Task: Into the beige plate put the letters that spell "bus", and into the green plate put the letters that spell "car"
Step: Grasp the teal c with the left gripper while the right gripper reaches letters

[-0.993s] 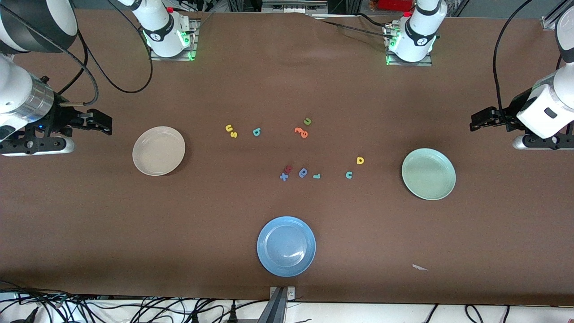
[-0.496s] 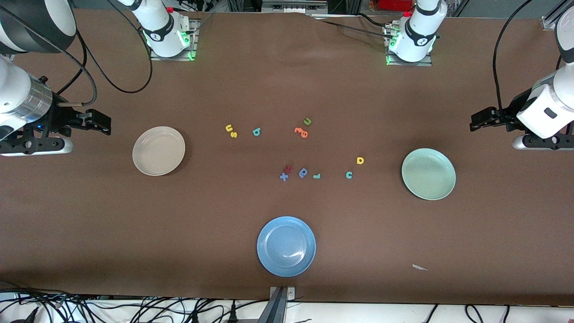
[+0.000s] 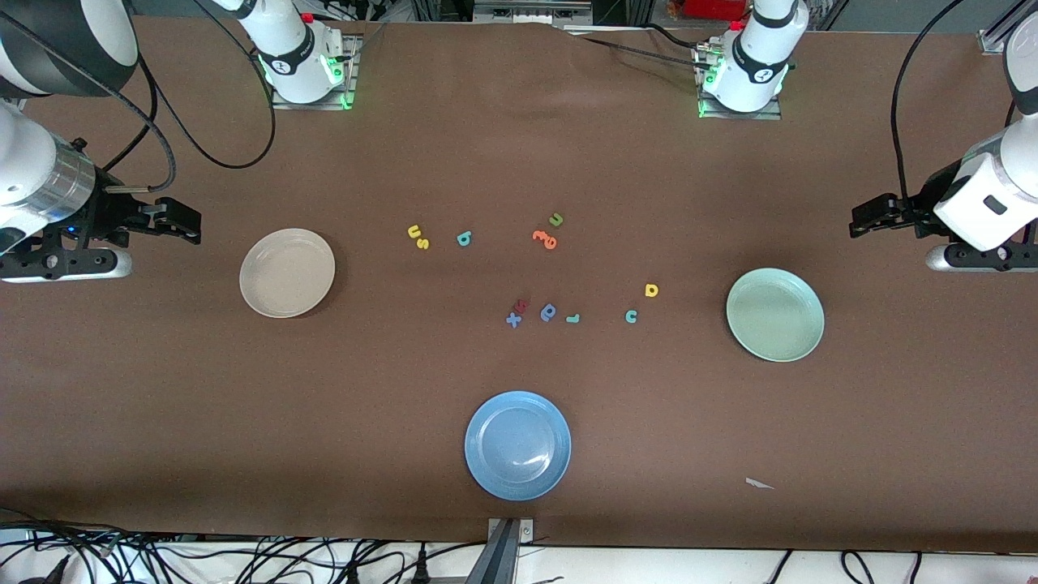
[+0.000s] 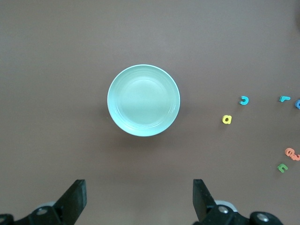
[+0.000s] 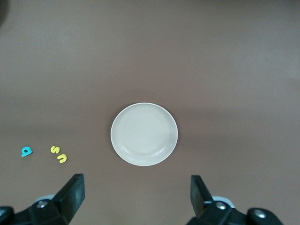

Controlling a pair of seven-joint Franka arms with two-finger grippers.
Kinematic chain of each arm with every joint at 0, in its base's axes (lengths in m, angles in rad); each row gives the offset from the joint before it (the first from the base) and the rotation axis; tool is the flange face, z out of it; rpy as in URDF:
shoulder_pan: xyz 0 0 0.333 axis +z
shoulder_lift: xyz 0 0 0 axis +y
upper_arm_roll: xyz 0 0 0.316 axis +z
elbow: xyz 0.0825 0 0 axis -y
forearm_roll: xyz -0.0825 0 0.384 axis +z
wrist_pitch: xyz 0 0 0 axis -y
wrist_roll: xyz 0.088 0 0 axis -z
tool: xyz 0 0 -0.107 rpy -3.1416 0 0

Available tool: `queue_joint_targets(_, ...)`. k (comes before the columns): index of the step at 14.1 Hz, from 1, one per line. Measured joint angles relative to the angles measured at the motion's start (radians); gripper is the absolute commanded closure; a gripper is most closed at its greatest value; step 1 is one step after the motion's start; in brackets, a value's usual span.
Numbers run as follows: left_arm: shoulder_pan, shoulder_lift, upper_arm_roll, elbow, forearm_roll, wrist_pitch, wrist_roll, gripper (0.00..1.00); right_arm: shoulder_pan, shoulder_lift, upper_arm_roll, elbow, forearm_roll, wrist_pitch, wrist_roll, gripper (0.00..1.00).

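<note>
The beige plate [image 3: 287, 272] [image 5: 144, 134] lies empty toward the right arm's end, and the green plate [image 3: 774, 315] [image 4: 143, 100] lies empty toward the left arm's end. Between them on the table lie the yellow "u" [image 3: 413, 233], yellow "s" [image 3: 422, 242] and teal "b" [image 3: 464, 238]. Closer to the green plate are the yellow "a" [image 3: 651, 289], teal "c" [image 3: 631, 316] and teal "r" [image 3: 572, 318]. My right gripper [image 3: 190, 223] [image 5: 138, 194] hovers open and empty beside the beige plate. My left gripper [image 3: 859, 221] [image 4: 139, 197] hangs open and empty near the green plate.
A blue plate [image 3: 517, 445] sits near the front edge. An orange letter [image 3: 546, 238] and a green "u" [image 3: 556, 219] lie mid-table. A blue rounded letter [image 3: 549, 311], a blue "x" [image 3: 512, 319] and a red letter [image 3: 522, 305] lie beside the "r". A white scrap [image 3: 759, 483] lies near the front.
Nothing has moved.
</note>
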Motion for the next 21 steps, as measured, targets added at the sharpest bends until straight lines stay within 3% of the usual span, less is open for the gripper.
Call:
queue_joint_targets(5, -0.030, 0.036, -0.014, 0.000, 0.000, 0.004, -0.002, 0.00, 0.000, 0.004, 0.000, 0.000, 0.003, 0.000, 0.000, 0.00)
queue_joint_targets(9, -0.119, 0.093, -0.020, -0.001, -0.005, 0.044, -0.092, 0.00, -0.002, 0.004, -0.001, 0.000, 0.005, 0.000, 0.000, 0.00)
queue_joint_targets(15, -0.244, 0.239, -0.027, -0.010, -0.061, 0.242, -0.299, 0.00, -0.010, 0.006, -0.001, -0.007, 0.065, 0.012, 0.001, 0.00)
queue_joint_targets(18, -0.307, 0.330, -0.029, -0.012, -0.061, 0.350, -0.348, 0.00, -0.013, 0.014, 0.031, -0.063, 0.080, 0.095, 0.013, 0.00)
queue_joint_targets(21, -0.345, 0.415, -0.029, -0.016, -0.061, 0.437, -0.352, 0.00, -0.042, 0.016, 0.125, -0.145, 0.080, 0.181, 0.094, 0.00)
